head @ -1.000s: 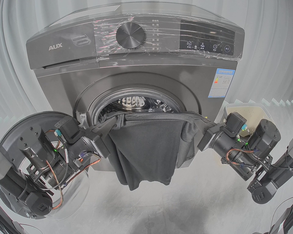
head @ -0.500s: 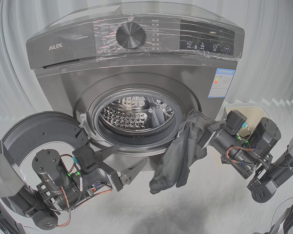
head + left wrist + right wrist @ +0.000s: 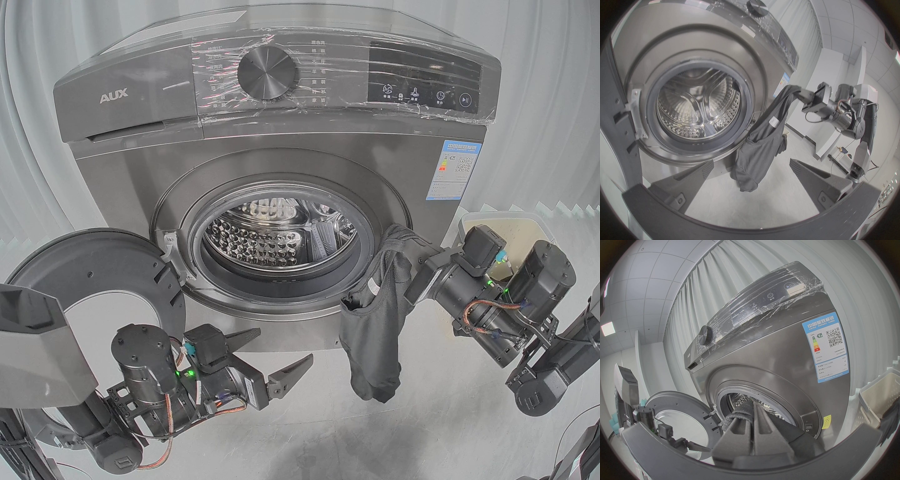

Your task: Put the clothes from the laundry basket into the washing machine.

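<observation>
Dark garment [image 3: 375, 325] pinched in right gripper [image 3: 750, 421], dangling beside washing machine [image 3: 281, 150] — left gripper [image 3: 284, 345] spread wide, empty.

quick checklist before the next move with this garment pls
1. Door open: ok, swung wide.
2. Drum mouth clear: ok, nothing lies across it.
3. Right gripper shut on garment: ok.
4. Garment inside drum: not ok, it hangs outside, beside the mouth's right edge.
5. Left gripper free to help: ok, open and empty, low in front of the machine.
6. More clothes in basket: cannot tell.
</observation>
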Available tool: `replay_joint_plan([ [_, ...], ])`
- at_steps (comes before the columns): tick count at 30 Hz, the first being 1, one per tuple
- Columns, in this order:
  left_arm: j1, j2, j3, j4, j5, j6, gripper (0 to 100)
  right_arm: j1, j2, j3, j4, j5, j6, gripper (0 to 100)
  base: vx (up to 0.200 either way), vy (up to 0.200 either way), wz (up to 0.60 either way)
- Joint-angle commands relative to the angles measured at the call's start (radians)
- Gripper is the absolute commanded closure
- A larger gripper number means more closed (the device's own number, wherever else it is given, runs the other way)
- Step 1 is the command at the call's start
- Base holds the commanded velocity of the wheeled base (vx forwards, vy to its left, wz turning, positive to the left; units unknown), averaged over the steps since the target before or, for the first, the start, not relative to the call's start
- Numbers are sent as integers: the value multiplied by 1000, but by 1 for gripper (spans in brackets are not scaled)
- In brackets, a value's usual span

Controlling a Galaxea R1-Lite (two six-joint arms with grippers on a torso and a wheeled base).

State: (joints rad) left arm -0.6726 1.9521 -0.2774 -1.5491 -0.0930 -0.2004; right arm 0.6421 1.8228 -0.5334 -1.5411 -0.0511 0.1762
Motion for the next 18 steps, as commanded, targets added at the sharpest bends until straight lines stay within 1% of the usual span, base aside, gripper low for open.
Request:
replay_joint_plan([
  [1,13,103,-19,0,-34,1,0,2,-2,0,-1,0,0,100,0,0,0],
  [4,31,146,-54,0,-65,4,0,11,-7,1,-1,0,0,100,0,0,0],
  [7,47,183,-95,0,-67,7,0,21,-8,1,-1,0,0,100,0,0,0],
  [12,77,269,-193,0,-65,41,0,42,-14,4,-1,0,2,100,0,0,0],
  [13,77,269,-193,0,-65,41,0,42,-14,4,-1,0,2,100,0,0,0],
  [14,90,298,-232,0,-67,55,0,53,-14,4,-1,0,2,100,0,0,0],
  [16,94,312,-250,0,-68,59,0,57,-16,6,-1,0,2,100,0,0,0],
  [18,97,341,-295,0,-86,70,0,62,-14,6,-1,0,2,100,0,0,0],
])
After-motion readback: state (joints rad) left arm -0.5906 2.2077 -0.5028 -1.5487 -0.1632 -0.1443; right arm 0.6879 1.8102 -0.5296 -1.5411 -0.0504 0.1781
